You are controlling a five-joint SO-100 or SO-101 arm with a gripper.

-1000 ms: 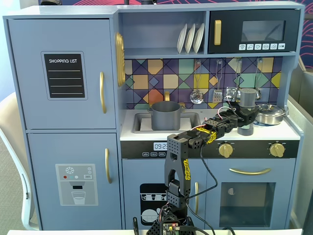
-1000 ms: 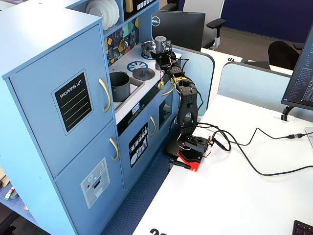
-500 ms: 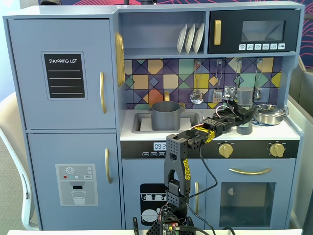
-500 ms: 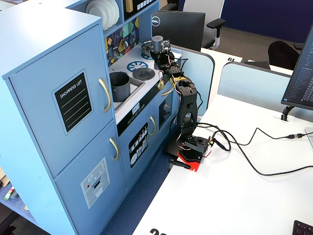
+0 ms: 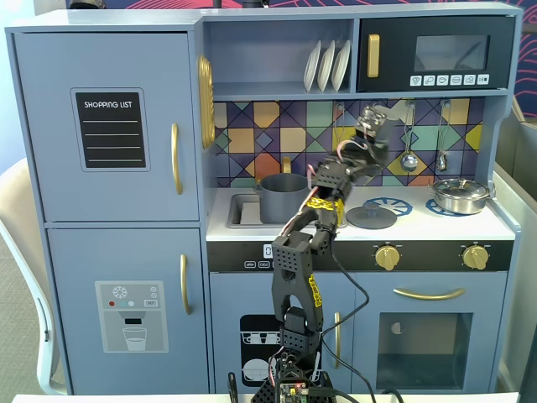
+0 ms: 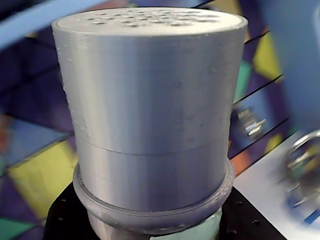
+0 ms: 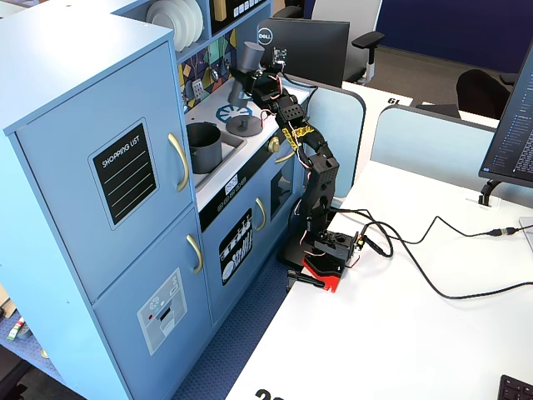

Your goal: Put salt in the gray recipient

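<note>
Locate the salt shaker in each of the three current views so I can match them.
A fixed view: salt shaker upper centre-right, held tilted before the tiled backsplash.
Wrist view: its cap fills the frame.
A fixed view: top centre, above the round lid.
Shared landmark: the gray pot in the sink.

Even, bright indoor light in both fixed views, with soft shadows only. Wrist view: the salt point(image 6: 150, 115) cap fills the frame, sharp, with a vertical sheen; tiled backdrop point(image 6: 30, 165) behind it blurred; the steel pan blurred
</note>
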